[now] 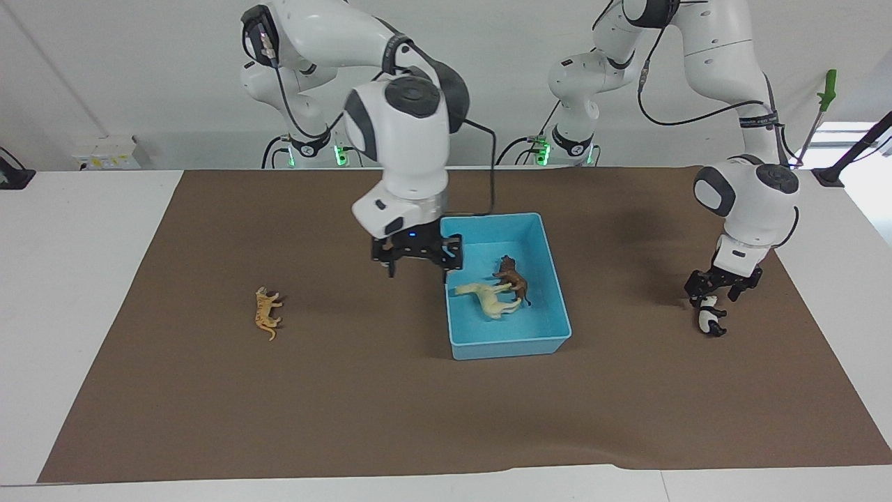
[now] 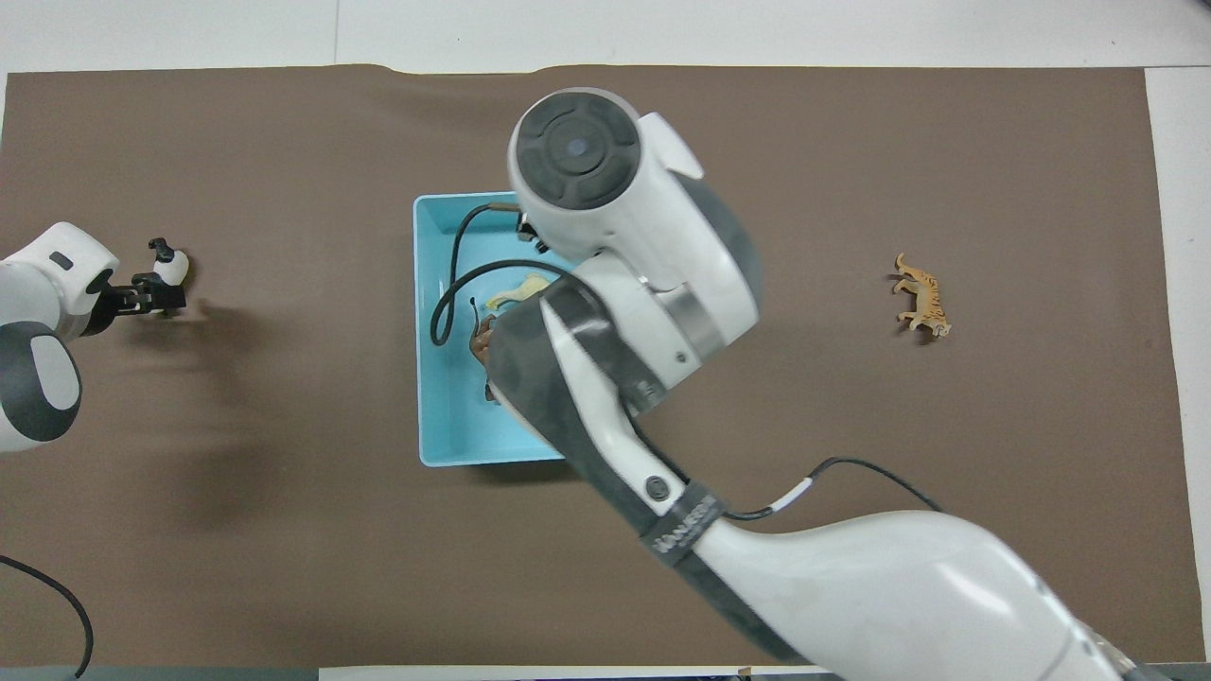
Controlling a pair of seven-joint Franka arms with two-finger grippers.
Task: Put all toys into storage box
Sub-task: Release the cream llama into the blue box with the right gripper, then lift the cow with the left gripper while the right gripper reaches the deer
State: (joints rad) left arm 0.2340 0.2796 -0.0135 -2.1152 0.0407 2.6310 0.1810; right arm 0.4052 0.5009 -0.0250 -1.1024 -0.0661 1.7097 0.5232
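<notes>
The light blue storage box (image 1: 550, 279) stands mid-table and holds the cream-white horse (image 1: 488, 298) and the brown horned animal (image 1: 513, 279); both also show in the overhead view, the horse (image 2: 516, 291) and the brown animal (image 2: 482, 345). My right gripper (image 1: 421, 270) hangs open and empty over the box's rim at the right arm's end. The orange tiger (image 1: 267, 314) lies on the mat toward the right arm's end. The black-and-white panda (image 1: 712, 322) lies toward the left arm's end. My left gripper (image 1: 712, 298) is open, low, just over the panda.
A brown mat (image 1: 348, 418) covers the white table. In the overhead view the right arm hides much of the box (image 2: 430, 378); the tiger (image 2: 922, 307) and the panda (image 2: 170, 267) show there. A green-handled tool (image 1: 826, 90) stands off the mat by the left arm's base.
</notes>
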